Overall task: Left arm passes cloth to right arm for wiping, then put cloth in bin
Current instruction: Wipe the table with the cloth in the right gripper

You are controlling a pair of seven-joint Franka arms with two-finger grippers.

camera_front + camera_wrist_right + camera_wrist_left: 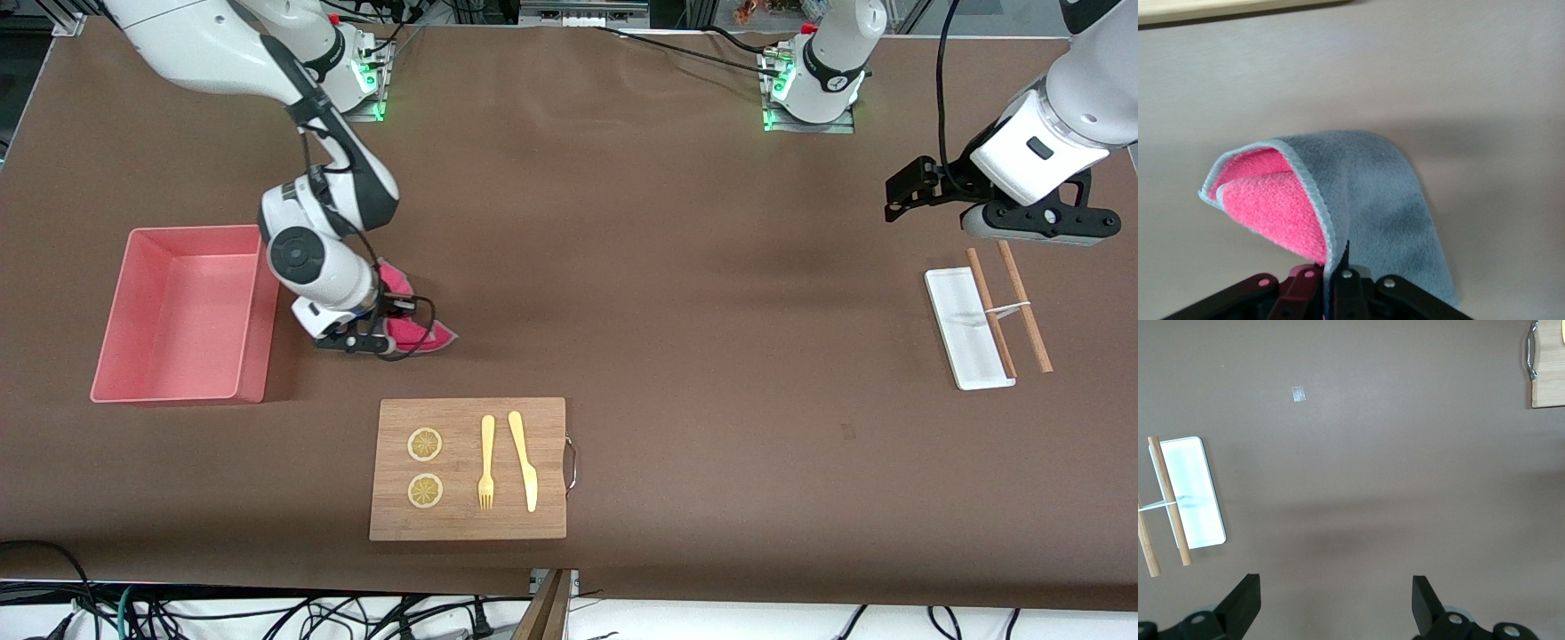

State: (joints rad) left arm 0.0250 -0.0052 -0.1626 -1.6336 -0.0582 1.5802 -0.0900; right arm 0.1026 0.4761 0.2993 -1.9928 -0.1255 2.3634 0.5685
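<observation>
The cloth (pixel 411 318), pink side showing, lies on the brown table beside the salmon-pink bin (pixel 182 313), toward the middle of the table. My right gripper (pixel 373 333) is low at the table and shut on the cloth. In the right wrist view the cloth (pixel 1358 193) folds over with its grey side out and pink inside, its edge pinched where the gripper (pixel 1337 267) closes. My left gripper (pixel 907 191) waits open and empty, up in the air over the table near the white tray (pixel 965 329). In the left wrist view its fingers (pixel 1241 600) stand wide apart over bare table.
A wooden cutting board (pixel 468 468) with two lemon slices, a yellow fork and a yellow knife lies nearer the front camera than the cloth. Two brown rods (pixel 1009 307) rest along one side of the white tray at the left arm's end. The bin is empty.
</observation>
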